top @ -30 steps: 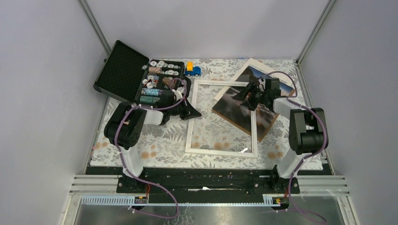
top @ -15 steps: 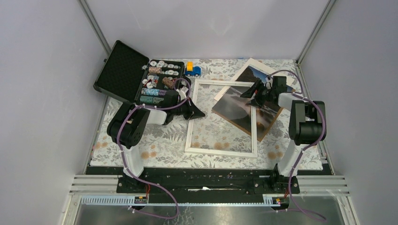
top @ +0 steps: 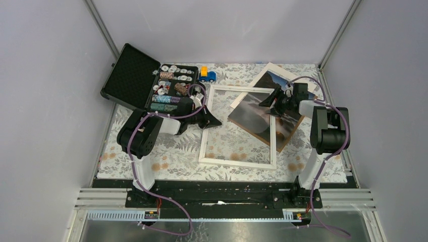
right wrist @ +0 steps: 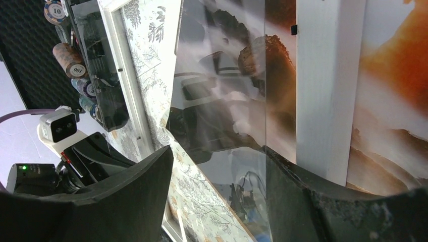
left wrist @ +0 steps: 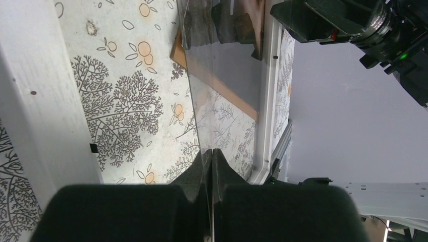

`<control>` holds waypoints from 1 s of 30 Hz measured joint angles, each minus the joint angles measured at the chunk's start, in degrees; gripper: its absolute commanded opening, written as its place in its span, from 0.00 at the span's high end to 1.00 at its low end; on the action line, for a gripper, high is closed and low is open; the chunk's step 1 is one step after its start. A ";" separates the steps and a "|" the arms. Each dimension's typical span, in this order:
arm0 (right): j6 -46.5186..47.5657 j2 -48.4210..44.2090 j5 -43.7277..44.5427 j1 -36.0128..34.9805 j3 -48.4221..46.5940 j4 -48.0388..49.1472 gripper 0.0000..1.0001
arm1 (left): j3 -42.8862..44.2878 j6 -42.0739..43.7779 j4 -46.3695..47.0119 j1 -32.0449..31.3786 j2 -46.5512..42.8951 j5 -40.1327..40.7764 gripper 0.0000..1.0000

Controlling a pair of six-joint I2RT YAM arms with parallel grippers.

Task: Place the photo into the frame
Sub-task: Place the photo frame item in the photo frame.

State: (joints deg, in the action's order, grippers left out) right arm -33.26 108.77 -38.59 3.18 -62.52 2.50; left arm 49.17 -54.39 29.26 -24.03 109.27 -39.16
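The white frame (top: 237, 162) lies flat mid-table, and its rail crosses the right wrist view (right wrist: 328, 91). The photo (top: 288, 125) lies tilted under the frame's right rail on a brown board; its orange-brown landscape fills the right of the right wrist view (right wrist: 393, 75). My left gripper (top: 214, 121) is at the frame's left rail, shut on the edge of a clear pane (left wrist: 222, 75) that stands tilted above the frame. The jaws (left wrist: 211, 154) pinch it. My right gripper (top: 272, 97) is open, its fingers either side of the pane's far edge (right wrist: 218, 151).
An open black case (top: 131, 75) of poker chips (top: 171, 85) stands at the back left, behind my left arm. A blue and orange toy truck (top: 207, 75) sits beside it. A white-bordered sheet (top: 275, 68) overlaps the photo's far end. Enclosure walls stand close on both sides.
Both grippers have shifted a little to the right. My right gripper has come down a little, still over the photo. The frame has not moved.
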 measured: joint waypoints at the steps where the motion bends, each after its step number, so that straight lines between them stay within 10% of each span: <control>1: 0.00 0.15 0.00 0.09 0.00 0.09 0.30 | 0.00 0.00 0.37 -0.04 0.00 -0.02 1.00; 30: -1.75 0.22 -1.46 0.28 -2.25 2.01 0.30 | 3.10 0.37 0.17 -0.09 0.00 0.02 1.00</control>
State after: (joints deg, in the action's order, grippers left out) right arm -35.00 108.99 -40.05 3.46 -64.77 4.51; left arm 52.27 -54.02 29.43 -24.12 109.27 -39.13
